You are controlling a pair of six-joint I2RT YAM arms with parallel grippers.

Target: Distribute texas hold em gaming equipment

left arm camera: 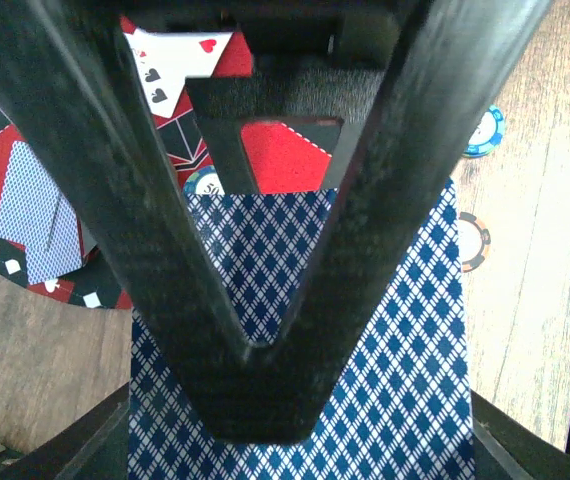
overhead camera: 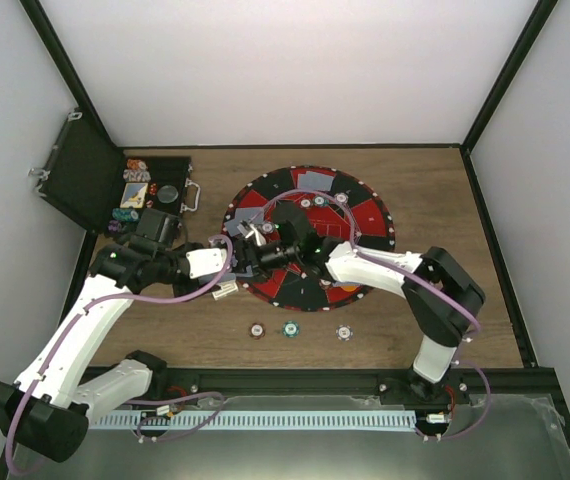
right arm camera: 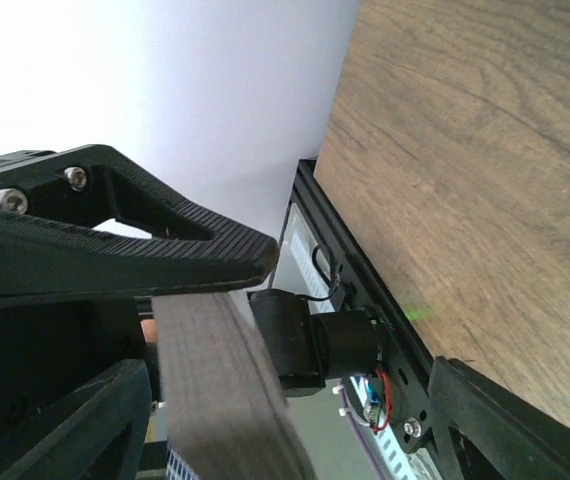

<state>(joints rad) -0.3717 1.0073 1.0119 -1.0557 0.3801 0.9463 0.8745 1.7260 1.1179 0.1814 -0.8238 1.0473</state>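
Three small round edge-striped poker chips [overhead camera: 290, 328] lie in a row on the wooden counter [overhead camera: 445, 200], near edge; at least two more sit on the round red-and-black mat [overhead camera: 365, 215]. Left gripper [left arm camera: 255, 395] is clamped on the blue-diamond-backed card deck [left arm camera: 395, 400] at the mat's left side. Right gripper [right arm camera: 203, 320] has fingers apart around a grey slab, probably the deck's edge. Best approach: pinch the top card only while the left holds firm. Mat shows several face-down cards [left arm camera: 33, 205] and some face-up cards [left arm camera: 170, 60].
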